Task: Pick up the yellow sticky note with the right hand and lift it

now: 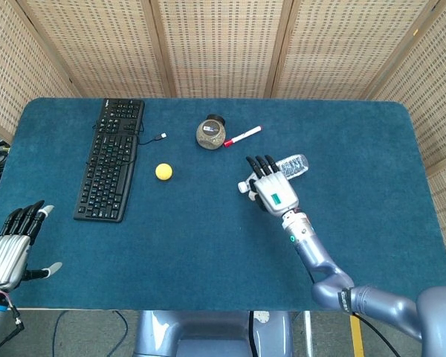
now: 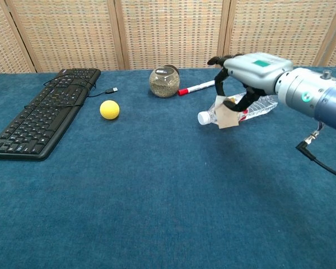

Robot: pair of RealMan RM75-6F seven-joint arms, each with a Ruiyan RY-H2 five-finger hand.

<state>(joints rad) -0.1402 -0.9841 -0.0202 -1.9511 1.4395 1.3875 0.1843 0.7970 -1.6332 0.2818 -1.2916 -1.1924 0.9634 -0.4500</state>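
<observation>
My right hand (image 2: 249, 72) hangs well above the blue table and pinches the yellow sticky note (image 2: 225, 115) from above. The note dangles below the fingers, showing a pale underside, in front of the water bottle. In the head view the right hand (image 1: 271, 190) covers the note, so it is hidden there. At the table's near left corner my left hand (image 1: 12, 245) is held with its fingers spread and holds nothing.
A water bottle (image 2: 260, 103) lies right behind the raised hand. A red marker (image 2: 197, 87) and a round jar (image 2: 164, 82) sit further back. A yellow ball (image 2: 109, 109) and a black keyboard (image 2: 45, 112) are to the left.
</observation>
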